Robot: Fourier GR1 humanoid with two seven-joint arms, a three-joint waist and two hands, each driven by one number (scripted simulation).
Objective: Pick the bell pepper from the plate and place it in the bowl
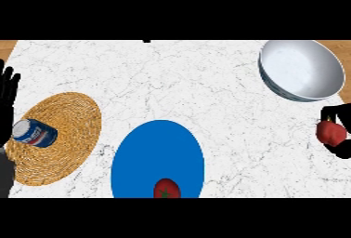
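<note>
At the view's right edge my right hand [341, 113] is curled round a red bell pepper [331, 132], just below the bowl and off the plate. The white bowl [302, 69] stands at the far right corner, its inside bare. A blue plate [154, 153] lies at the near centre. A round red fruit with a green stem [166, 189] sits at the plate's near edge. My left hand [8, 88] rests open at the left edge, fingers up.
A woven straw mat [65, 116] lies at the left. On it, a blue and white can [34, 133] stands upright, close to my left forearm. White marble counter stretches between the plate and the bowl.
</note>
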